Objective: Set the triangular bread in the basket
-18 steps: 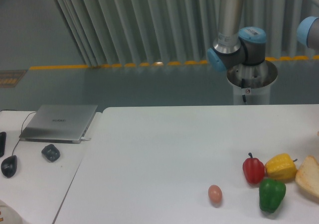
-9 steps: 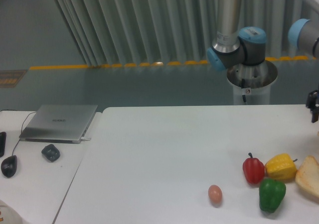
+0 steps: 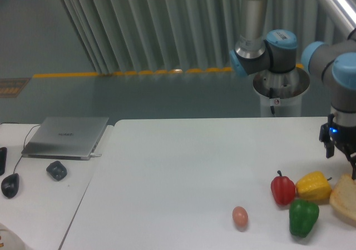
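Observation:
The triangular bread (image 3: 345, 198) is a pale tan wedge lying at the table's right edge, partly cut off by the frame. My gripper (image 3: 340, 160) hangs well above and slightly left of it, up and to the right of the yellow bell pepper (image 3: 314, 185). Its dark fingers (image 3: 329, 151) stand apart with nothing between them, so it is open. It does not touch the bread. The basket is out of view.
A red pepper (image 3: 283, 189), a green pepper (image 3: 303, 217) and a small egg (image 3: 240, 216) lie left of the bread. On the left side table (image 3: 39, 205) are a closed laptop (image 3: 67, 136), a mouse (image 3: 9, 185) and a small dark object (image 3: 56, 170).
The arm has swung in from the right edge and come down; the gripper, out of frame a second ago, now hangs well above the table.

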Motion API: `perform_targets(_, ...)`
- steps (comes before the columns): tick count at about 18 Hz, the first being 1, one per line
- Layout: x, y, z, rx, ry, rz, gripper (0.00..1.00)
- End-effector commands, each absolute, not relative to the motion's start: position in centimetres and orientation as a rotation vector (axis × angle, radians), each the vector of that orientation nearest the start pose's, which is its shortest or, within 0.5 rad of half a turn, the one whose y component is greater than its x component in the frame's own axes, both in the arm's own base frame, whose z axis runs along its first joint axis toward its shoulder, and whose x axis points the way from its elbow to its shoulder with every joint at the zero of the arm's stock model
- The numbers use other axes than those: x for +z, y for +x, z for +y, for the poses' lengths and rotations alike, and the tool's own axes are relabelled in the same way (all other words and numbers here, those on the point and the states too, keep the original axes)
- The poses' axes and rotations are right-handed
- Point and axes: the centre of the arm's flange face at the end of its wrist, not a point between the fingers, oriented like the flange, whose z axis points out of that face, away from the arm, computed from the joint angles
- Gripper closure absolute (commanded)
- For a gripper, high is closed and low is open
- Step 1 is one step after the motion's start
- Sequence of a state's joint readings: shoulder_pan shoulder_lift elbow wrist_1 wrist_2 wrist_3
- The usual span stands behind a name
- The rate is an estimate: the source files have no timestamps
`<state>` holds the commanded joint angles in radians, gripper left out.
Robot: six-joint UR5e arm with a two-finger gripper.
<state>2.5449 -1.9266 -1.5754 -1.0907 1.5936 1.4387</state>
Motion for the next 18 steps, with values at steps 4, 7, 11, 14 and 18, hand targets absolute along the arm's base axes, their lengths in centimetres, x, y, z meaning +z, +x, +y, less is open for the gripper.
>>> perform_targets(4, 32.4, -45.2, 45.4, 0.210, -3.105, 0.819, 0.00)
perform_targets(7, 30.3, -45.5, 45.6, 0.164, -3.120, 0.824, 0.00)
perform_targets(11, 29.3, -44.7, 45.6, 0.127, -3.132, 0.829, 0.00)
perform_targets(14, 29.2, -44.6, 45.4, 0.120, -3.132, 0.842, 0.00)
perform_targets(18, 29.0, -44.7, 45.4, 0.116, -3.136, 0.831, 0.15)
